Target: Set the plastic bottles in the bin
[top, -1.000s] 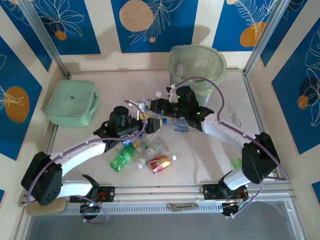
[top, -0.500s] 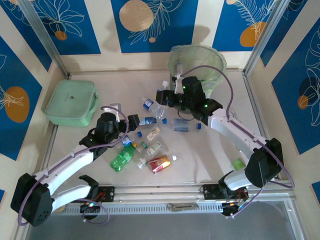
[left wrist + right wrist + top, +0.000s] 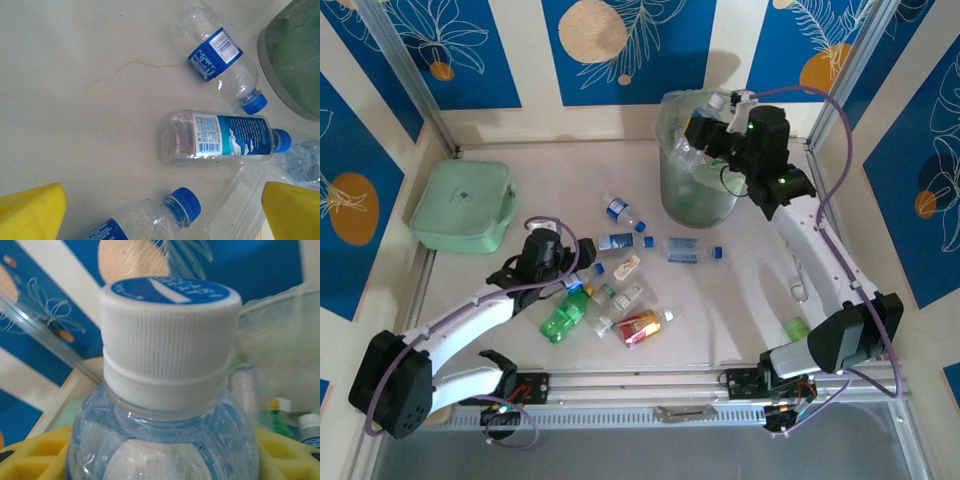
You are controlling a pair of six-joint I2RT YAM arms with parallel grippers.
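My right gripper point(image 3: 703, 128) hangs over the rim of the bin point(image 3: 670, 185), a tall grey bucket with a pale green liner. It is shut on a clear plastic bottle point(image 3: 167, 340) with a white cap; yellow fingers point(image 3: 35, 460) flank the bottle's shoulders. Several more plastic bottles lie on the table: a clear one with a blue label point(image 3: 617, 209), a teal-labelled one point(image 3: 220, 137), a green one point(image 3: 563, 315) and a red-orange one point(image 3: 640, 325). My left gripper point(image 3: 570, 258) is open well above a blue-capped bottle point(image 3: 184, 204) lying on the table, without touching it.
A flat mint-green case point(image 3: 463, 205) sits at the far left. A small green thing point(image 3: 794, 327) lies near the right arm's base, with a thin metal hook point(image 3: 800, 285) beyond it. Frame rails border the table on both sides.
The right arm has lifted its bottle from the middle of the table up and back to the bin's rim. The left arm drew back toward the left and stays open.
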